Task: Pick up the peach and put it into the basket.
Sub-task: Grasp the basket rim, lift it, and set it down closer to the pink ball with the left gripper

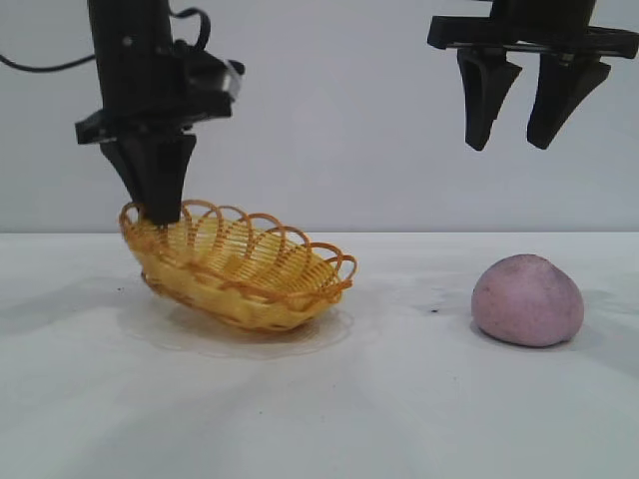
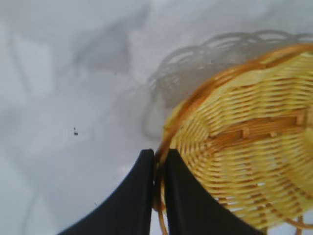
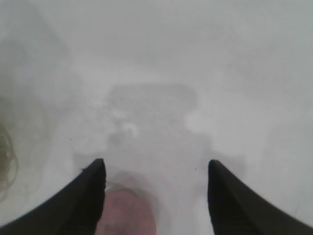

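Pinkish-purple, the peach (image 1: 527, 299) sits on the table (image 1: 399, 399) at lower right, directly beneath the right tool (image 1: 509, 140), whose jaws stand wide. We note the left tool (image 1: 160, 210) pinches the tilted basket (image 1: 250, 279) rim, centre-left.

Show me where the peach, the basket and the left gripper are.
peach (image 1: 527, 299), exterior view, its rounded front.
basket (image 1: 262, 269), exterior view, its woven inner wall.
left gripper (image 2: 156, 164), left wrist view, fingertips pinching the rim.

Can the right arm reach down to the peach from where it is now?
Probably yes. The right gripper hangs open in the air above the peach, with nothing between them. The left gripper is far aside, shut on the basket rim.
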